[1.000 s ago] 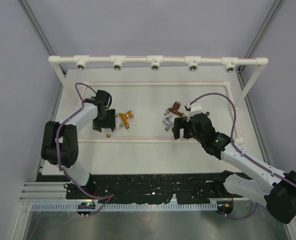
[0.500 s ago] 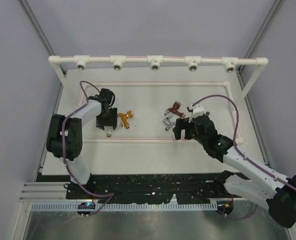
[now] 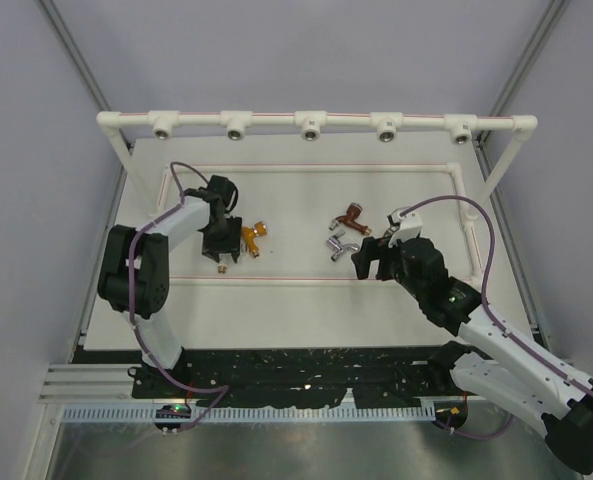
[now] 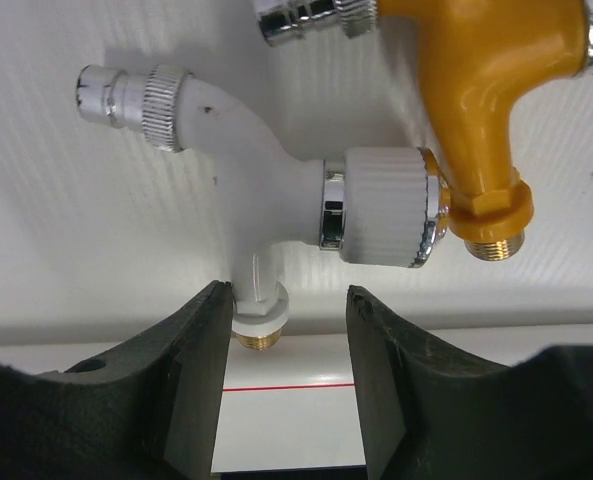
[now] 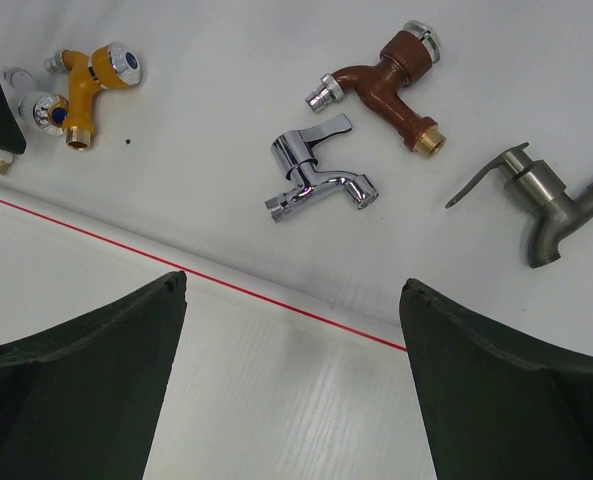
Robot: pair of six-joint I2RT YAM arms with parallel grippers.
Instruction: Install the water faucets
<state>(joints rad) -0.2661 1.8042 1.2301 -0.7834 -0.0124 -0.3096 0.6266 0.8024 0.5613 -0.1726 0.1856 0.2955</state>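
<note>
A white faucet [image 4: 266,190] lies on the table beside the orange-gold faucet [image 4: 486,90]. My left gripper [image 4: 284,300] is open around the white one's brass threaded end. Its left finger touches the hex collar and the right finger stands apart. From above, the left gripper [image 3: 221,250] covers most of that faucet, with the orange-gold faucet [image 3: 251,238] next to it. My right gripper [image 5: 294,285] is wide open and empty above the red line. Beyond it lie the chrome faucet [image 5: 316,180], the copper-brown faucet [image 5: 391,75] and the dark grey faucet [image 5: 546,200].
A white pipe frame [image 3: 311,125] with several metal-ringed sockets runs across the back of the table. A low white border with a red line [image 3: 306,281] rings the work area. The right gripper [image 3: 376,262] sits just near of the faucet cluster.
The left gripper has shifted right over the white faucet and its jaws have narrowed around the threaded end. The right arm has risen slightly, still open.
</note>
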